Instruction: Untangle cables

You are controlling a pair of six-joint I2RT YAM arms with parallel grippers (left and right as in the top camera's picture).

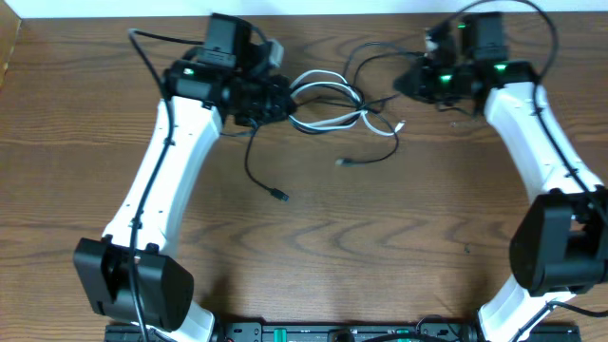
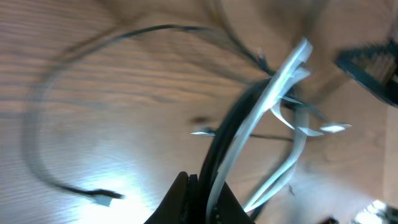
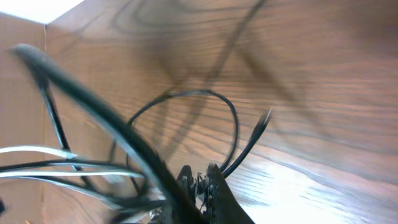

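The cables (image 1: 332,121) lie stretched between my two grippers at the back of the table: a white cord looped in the middle and thin black cords around it. My left gripper (image 1: 275,100) is shut on a white cord (image 2: 273,93) and a black cord (image 2: 230,130) together, at the tangle's left end (image 2: 205,202). One black cord hangs from it to a plug (image 1: 282,197), which also shows in the left wrist view (image 2: 102,196). My right gripper (image 1: 407,84) is shut at the tangle's right end (image 3: 202,186) on a thin black cord (image 3: 233,124).
The wooden table (image 1: 380,247) carries only the cables. A loose black plug end (image 1: 344,163) lies in front of the tangle. A black loop (image 1: 370,52) reaches toward the back edge. The back wall (image 3: 18,81) stands close to the right gripper.
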